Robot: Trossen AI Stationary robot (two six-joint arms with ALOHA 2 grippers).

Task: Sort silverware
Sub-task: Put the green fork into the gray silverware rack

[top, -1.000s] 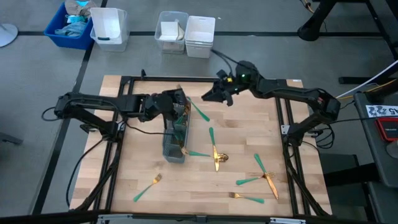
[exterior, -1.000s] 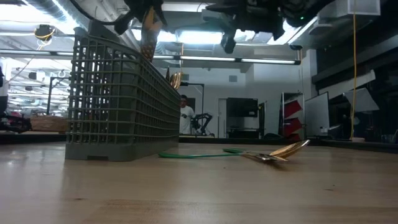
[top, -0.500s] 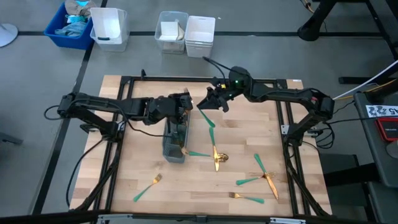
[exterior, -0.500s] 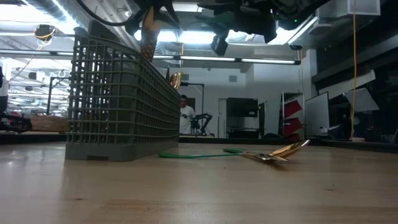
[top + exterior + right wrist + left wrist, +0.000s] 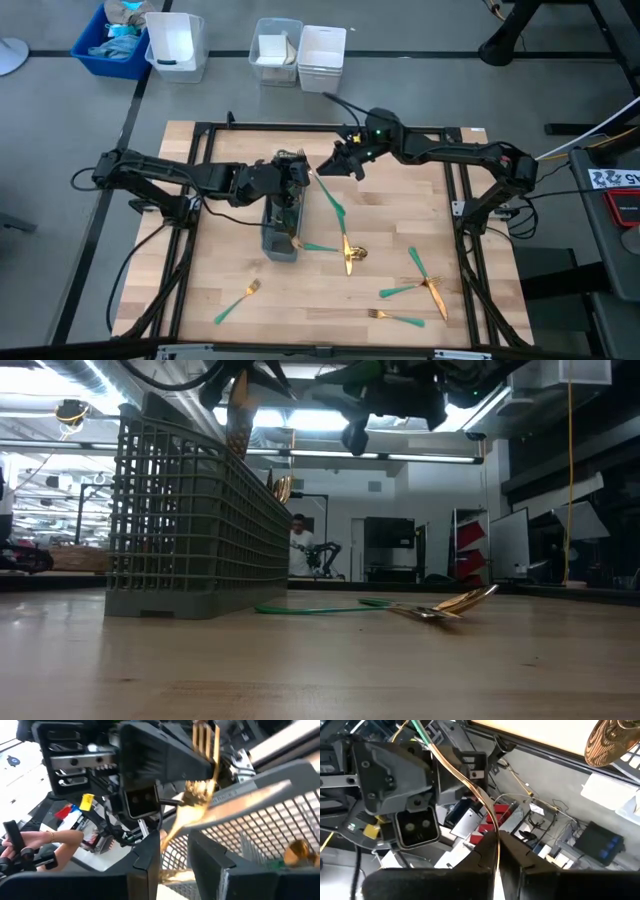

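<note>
The right hand (image 5: 335,168) is part open and empty near a gold fork (image 5: 200,785) beside the grey caddy (image 5: 283,215), barely shifted from half a second ago. The left hand (image 5: 290,172) is closed on a utensil (image 5: 470,787) over the caddy. More silverware (image 5: 415,290) is scattered on the worktop (image 5: 400,210).

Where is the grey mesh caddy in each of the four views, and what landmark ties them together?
High view: grey mesh caddy left of centre on the table.
Low view: fills the left, standing on the table.
Left wrist view: not in it.
Right wrist view: its mesh wall at the right.
Landmark: the left end effector over the caddy, holding a gold utensil.
</note>
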